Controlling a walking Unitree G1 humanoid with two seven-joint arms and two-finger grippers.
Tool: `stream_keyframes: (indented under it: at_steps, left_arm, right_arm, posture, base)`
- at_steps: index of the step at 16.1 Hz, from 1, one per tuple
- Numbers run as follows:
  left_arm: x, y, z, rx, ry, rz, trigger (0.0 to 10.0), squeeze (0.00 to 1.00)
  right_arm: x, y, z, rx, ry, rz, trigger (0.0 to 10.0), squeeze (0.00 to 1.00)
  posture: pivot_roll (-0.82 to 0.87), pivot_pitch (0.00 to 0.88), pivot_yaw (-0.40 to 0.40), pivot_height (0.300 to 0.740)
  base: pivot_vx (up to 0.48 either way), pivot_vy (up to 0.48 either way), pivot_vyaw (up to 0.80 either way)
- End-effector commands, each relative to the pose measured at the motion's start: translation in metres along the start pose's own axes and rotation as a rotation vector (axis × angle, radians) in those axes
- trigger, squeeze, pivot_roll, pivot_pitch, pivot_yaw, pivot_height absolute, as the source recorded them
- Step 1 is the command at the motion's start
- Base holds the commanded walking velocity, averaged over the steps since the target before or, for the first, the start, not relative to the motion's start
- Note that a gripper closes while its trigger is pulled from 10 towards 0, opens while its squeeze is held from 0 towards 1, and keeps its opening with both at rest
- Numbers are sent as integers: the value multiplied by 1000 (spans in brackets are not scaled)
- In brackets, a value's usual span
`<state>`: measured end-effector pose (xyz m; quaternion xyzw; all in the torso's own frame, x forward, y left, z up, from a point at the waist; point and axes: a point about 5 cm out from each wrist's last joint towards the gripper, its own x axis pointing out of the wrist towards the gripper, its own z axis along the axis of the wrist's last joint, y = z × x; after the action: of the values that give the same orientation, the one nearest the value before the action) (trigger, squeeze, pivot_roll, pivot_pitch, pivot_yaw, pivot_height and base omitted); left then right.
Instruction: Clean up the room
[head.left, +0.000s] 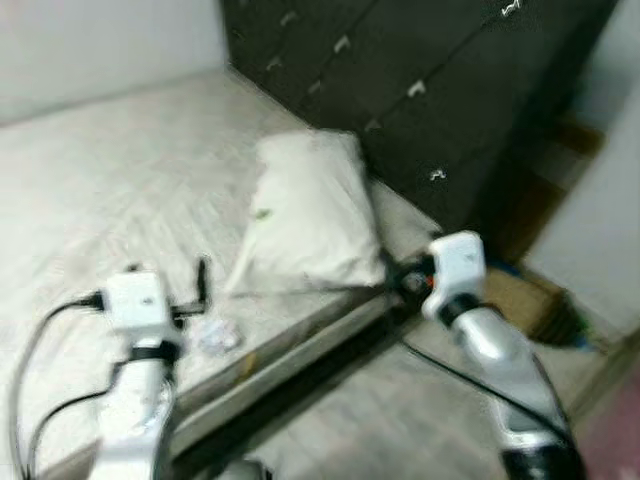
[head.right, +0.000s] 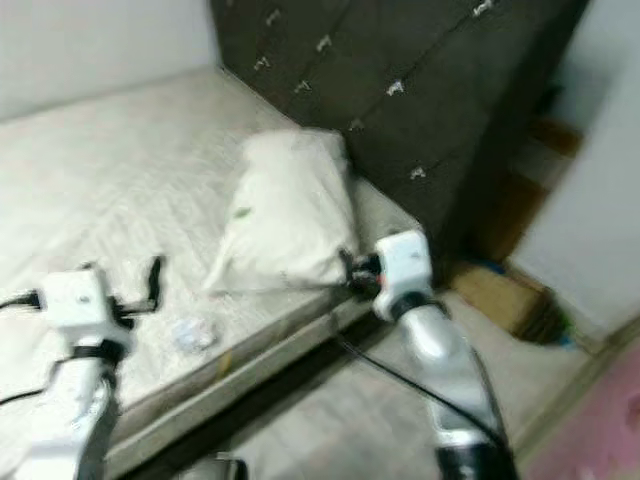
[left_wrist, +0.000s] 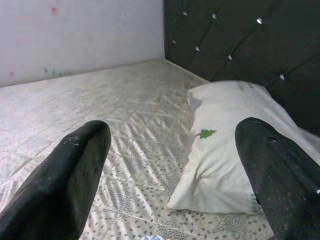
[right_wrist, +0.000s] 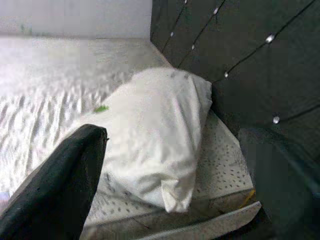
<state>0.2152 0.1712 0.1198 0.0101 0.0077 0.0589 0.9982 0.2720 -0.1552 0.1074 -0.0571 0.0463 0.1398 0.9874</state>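
One plump white pillow with a small green mark (head.left: 305, 215) lies on the bare, pale quilted mattress (head.left: 110, 190) of the bed, at its right side, its far end up against the dark tufted headboard with silver buttons (head.left: 420, 90) and its near end just beside the mattress edge. On the mattress to the left of the pillow, near the front edge, sits one small crumpled bit of pale wrapper or paper (head.left: 215, 337), too blurred to identify. The right gripper (right_wrist: 175, 190) hovers at the near right corner of the pillow, fingers spread wide and empty, with the pillow between them in the right wrist view. The left gripper (left_wrist: 170, 175) hangs over the near part of the mattress beside the crumpled scrap, likewise spread and holding nothing. To the right of the bed, on the floor, one brown cardboard box (head.left: 520, 300) stands near the wall. The likely risk is that a pinch at the soft corner gathers only cloth, so the pillow sags or slides off the edge to the floor; the blurred head views suggest the robot is moving, which could also spoil the aim.
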Motion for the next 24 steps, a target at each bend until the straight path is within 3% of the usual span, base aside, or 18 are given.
stream_keyframes:
  at_steps: [1,11,22,24]
  left_arm:
    - [1,6,-3,11,20,16,10000,0]
    - [2,4,-1,5,-2,-10,10000,0]
    - [-1,-2,3,27,-43,-72,10000,0]
    - [1,-1,3,42,-40,-27,10000,0]
  right_arm:
    - [4,7,4,6,-21,22,10000,0]
    - [9,9,5,14,-41,31,10000,0]
    - [7,10,1,31,-40,2,10000,0]
    - [6,12,1,18,-42,15,10000,0]
  posture:
    - [-9,0,-54,740]
    - [-6,0,-52,740]
    - [-14,14,-43,740]
    - [-14,14,-43,740]
  base:
    - [0,0,763]
    - [0,0,759]
    - [439,0,0]
    - [375,0,0]
